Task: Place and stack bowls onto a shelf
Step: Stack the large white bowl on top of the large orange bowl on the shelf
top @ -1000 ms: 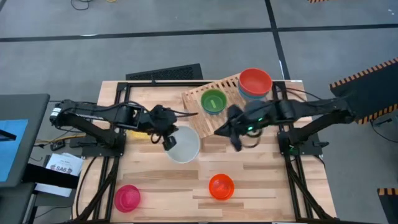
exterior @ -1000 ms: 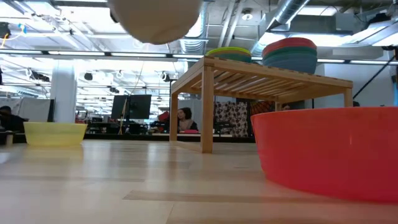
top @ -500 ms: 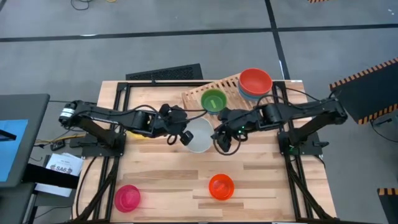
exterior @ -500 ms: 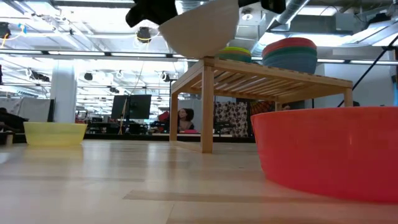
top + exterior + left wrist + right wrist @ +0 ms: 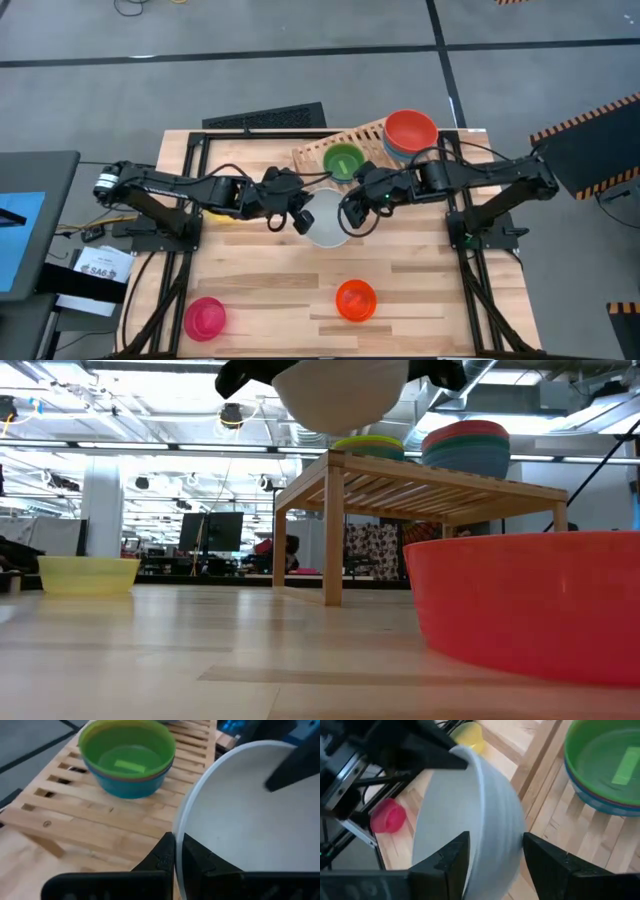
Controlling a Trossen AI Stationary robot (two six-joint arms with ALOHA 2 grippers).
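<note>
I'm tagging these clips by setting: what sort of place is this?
Probably an open-plan robotics lab or workshop: bare ceiling ducts, strip lights, monitors behind the wooden table, grey floor with hazard stripes.

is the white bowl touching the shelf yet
Apart. The low view shows the white bowl held in the air, clear space between its underside and the shelf top.

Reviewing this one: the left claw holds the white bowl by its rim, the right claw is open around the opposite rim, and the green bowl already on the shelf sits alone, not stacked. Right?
Not quite. The green bowl is not alone: the left wrist view shows it nested on top of a blue one. The rest stands: the left claw pinches the white bowl by its rim, the right claw straddles the opposite rim, open, beside the shelf.
</note>
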